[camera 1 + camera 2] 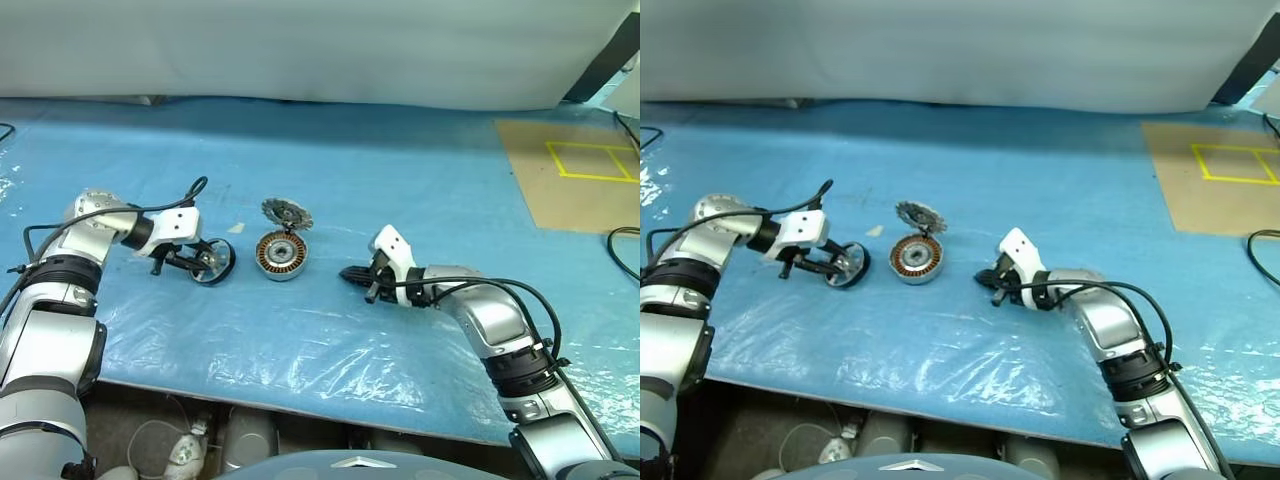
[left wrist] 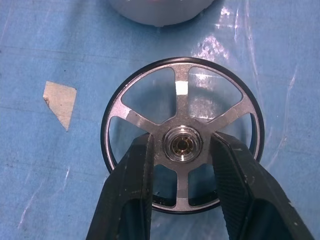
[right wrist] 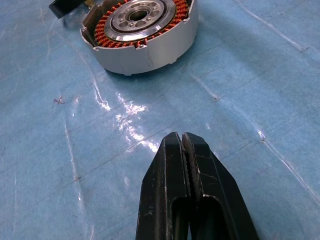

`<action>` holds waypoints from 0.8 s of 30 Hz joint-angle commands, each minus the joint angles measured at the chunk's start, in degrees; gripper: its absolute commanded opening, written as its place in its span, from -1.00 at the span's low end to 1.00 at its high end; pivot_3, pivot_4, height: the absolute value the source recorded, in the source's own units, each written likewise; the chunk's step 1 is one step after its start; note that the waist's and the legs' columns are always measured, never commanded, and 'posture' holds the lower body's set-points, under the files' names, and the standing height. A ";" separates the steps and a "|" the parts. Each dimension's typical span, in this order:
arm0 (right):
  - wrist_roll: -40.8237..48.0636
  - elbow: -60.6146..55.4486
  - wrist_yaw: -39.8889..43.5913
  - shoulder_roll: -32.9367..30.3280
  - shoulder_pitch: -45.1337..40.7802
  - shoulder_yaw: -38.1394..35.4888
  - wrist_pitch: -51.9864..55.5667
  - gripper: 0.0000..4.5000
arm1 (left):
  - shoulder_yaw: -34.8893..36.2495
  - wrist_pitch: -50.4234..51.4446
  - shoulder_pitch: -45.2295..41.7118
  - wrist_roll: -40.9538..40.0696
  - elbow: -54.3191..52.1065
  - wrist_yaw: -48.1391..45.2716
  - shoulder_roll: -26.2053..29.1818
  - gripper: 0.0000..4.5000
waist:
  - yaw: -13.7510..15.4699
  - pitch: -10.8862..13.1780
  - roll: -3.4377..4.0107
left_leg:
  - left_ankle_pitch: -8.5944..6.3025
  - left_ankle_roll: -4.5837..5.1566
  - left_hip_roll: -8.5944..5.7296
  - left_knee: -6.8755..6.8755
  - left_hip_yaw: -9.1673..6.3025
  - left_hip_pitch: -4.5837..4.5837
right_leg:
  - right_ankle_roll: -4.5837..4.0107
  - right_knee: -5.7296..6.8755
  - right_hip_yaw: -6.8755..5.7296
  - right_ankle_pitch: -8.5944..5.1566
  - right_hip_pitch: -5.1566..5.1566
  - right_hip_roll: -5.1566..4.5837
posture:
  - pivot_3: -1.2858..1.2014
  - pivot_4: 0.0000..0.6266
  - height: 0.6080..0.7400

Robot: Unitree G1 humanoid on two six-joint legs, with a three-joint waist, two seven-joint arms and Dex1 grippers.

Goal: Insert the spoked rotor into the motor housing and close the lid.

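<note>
The spoked rotor [image 2: 182,95], a silver wheel with a dark rim, is held above the blue sheet left of the motor housing [image 1: 281,255]. My left gripper [image 2: 182,143] is shut on the rotor's central hub, one black finger on each side. The housing stands open, showing its copper windings [image 3: 102,22]. Its lid [image 1: 287,213] stands up at the far rim. To the right of the housing, my right gripper [image 3: 181,138] rests low over the sheet, shut and empty, pointing at the housing.
A blue plastic sheet [image 1: 400,180] covers the table. A small scrap of tape [image 1: 235,228] lies behind the rotor. A brown board with a yellow taped square [image 1: 590,160] sits at the back right. The table's front edge [image 1: 300,400] runs close to me.
</note>
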 commanded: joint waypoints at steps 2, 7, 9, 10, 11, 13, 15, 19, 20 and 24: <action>0.74 0.11 0.51 0.27 -1.45 0.05 -0.98 -1.00 | 3.13 5.17 1.70 -5.01 -5.18 -0.48 0.34 -0.40 | -0.05 0.01 -0.02 | 0.00 0.00 0.01 -0.01 0.00 -0.04 | 0.00 -0.01 0.00 0.00 -0.04 0.00 | 0.03 -0.52 1.00; 0.69 1.36 0.65 0.34 -1.86 -0.19 -1.52 -1.00 | 7.36 16.60 4.98 -12.31 -14.09 -2.67 2.28 -0.40 | -0.40 0.05 -0.09 | 0.00 0.00 0.04 -0.01 0.01 -0.22 | -0.01 -0.02 -0.01 0.00 -0.19 0.02 | 0.03 -0.52 1.00; 0.69 1.90 0.74 0.35 -2.16 -0.31 -1.73 -1.00 | 8.47 17.06 6.41 -13.87 -16.73 -1.92 2.00 -0.40 | -0.54 0.05 -0.09 | 0.00 0.00 0.05 -0.02 0.00 -0.32 | -0.02 -0.02 -0.01 -0.01 -0.29 0.05 | 0.03 -0.52 1.00; 0.68 2.07 0.77 0.33 -2.26 -0.36 -1.81 -1.00 | 8.81 17.52 7.03 -14.61 -18.26 -1.75 1.70 -0.40 | -0.57 0.05 -0.08 | 0.00 0.00 0.05 -0.03 0.01 -0.34 | -0.02 -0.02 -0.02 -0.01 -0.31 0.06 | 0.03 -0.52 1.00; 0.70 2.40 0.84 0.34 -2.49 -0.43 -1.89 -1.00 | 8.81 18.54 7.39 -15.19 -19.90 -1.60 1.34 -0.40 | -0.58 0.05 -0.08 | 0.00 0.00 0.05 -0.03 0.01 -0.36 | -0.02 -0.02 -0.02 -0.01 -0.32 0.07 | 0.03 -0.52 1.00; 0.58 2.98 0.93 0.37 -2.95 -0.41 -2.23 -1.00 | 8.92 19.85 7.58 -16.66 -22.46 -0.94 0.07 -0.40 | -0.61 0.05 -0.09 | 0.00 0.00 0.06 -0.02 0.00 -0.36 | -0.02 -0.02 -0.02 -0.01 -0.32 0.07 | 0.03 -0.52 1.00; 0.47 3.59 0.93 0.49 -3.49 -0.37 -2.43 -1.00 | 8.57 21.24 7.50 -17.58 -23.99 -0.62 -0.90 -0.40 | -0.51 0.05 -0.09 | 0.00 0.01 0.05 0.00 0.01 -0.37 | -0.02 -0.01 -0.03 0.00 -0.31 0.06 | 0.03 -0.52 1.00; 0.36 3.67 0.94 0.55 -3.66 -0.14 -2.56 -1.00 | 6.47 20.14 6.40 -16.29 -24.34 0.63 -3.38 -0.40 | -0.63 0.05 -0.09 | 0.01 0.01 0.06 0.03 0.00 -0.38 | -0.02 0.00 -0.02 0.00 -0.31 0.06 | 0.03 -0.52 1.00; 0.32 3.41 0.95 0.47 -3.43 -0.02 -2.61 -1.00 | 6.02 19.86 5.73 -16.09 -23.99 0.94 -4.23 -0.40 | -0.63 0.05 -0.09 | 0.01 0.02 0.06 0.02 0.00 -0.37 | -0.02 0.00 -0.03 0.00 -0.31 0.07 | 0.03 -0.52 1.00; 0.20 2.89 0.69 0.18 -2.74 -0.11 -2.62 -1.00 | 4.26 17.84 3.58 -14.72 -21.22 0.99 -6.00 -0.40 | -0.60 0.05 -0.10 | 0.02 0.03 0.04 0.03 0.00 -0.45 | -0.02 -0.02 -0.03 0.00 -0.34 0.08 | 0.03 -0.52 1.00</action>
